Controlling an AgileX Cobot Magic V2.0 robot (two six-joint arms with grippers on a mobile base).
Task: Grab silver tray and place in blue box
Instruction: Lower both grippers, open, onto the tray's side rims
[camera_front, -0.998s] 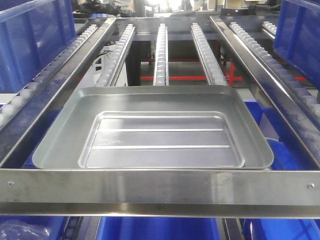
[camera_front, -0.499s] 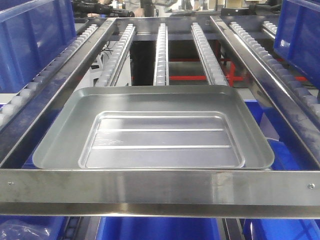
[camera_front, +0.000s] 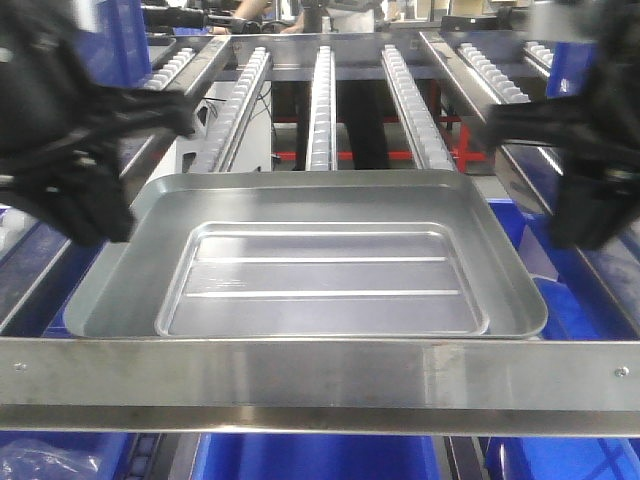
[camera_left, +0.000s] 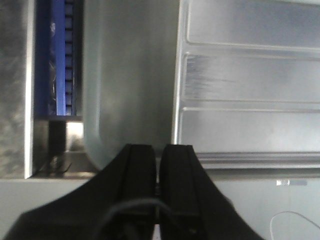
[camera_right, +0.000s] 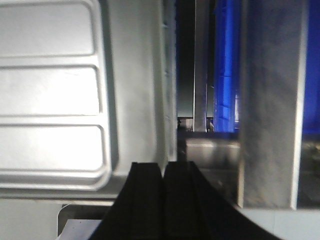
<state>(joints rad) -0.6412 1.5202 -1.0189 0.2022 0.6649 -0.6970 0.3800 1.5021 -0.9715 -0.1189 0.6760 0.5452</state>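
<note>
A shiny metal rack (camera_front: 320, 375) with long rows of little rollers (camera_front: 322, 100) fills the front view; a blue box (camera_front: 320, 458) shows down below the rack's front bar. A big deep silver tray (camera_front: 130, 285) with sloping sides sits on the rack; its floor lies flat inside it, right in the middle, with its two long lines running from side to side.

The left gripper (camera_front: 95, 215) is a dark, blurry shape over the left side of the big tray; the right gripper (camera_front: 585, 215) is a dark, blurry shape just past the big tray's right side. From the left wrist, the left gripper (camera_left: 159, 150) has its two black fingers pressed close together with nothing between them; they point at the big tray's sloping side, next to the floor's edge. From the right wrist, the right gripper (camera_right: 162, 167) is closed up the same way and holds nothing; its tips sit by the big tray's right rim. The silver tray is not in the blue box.
</note>
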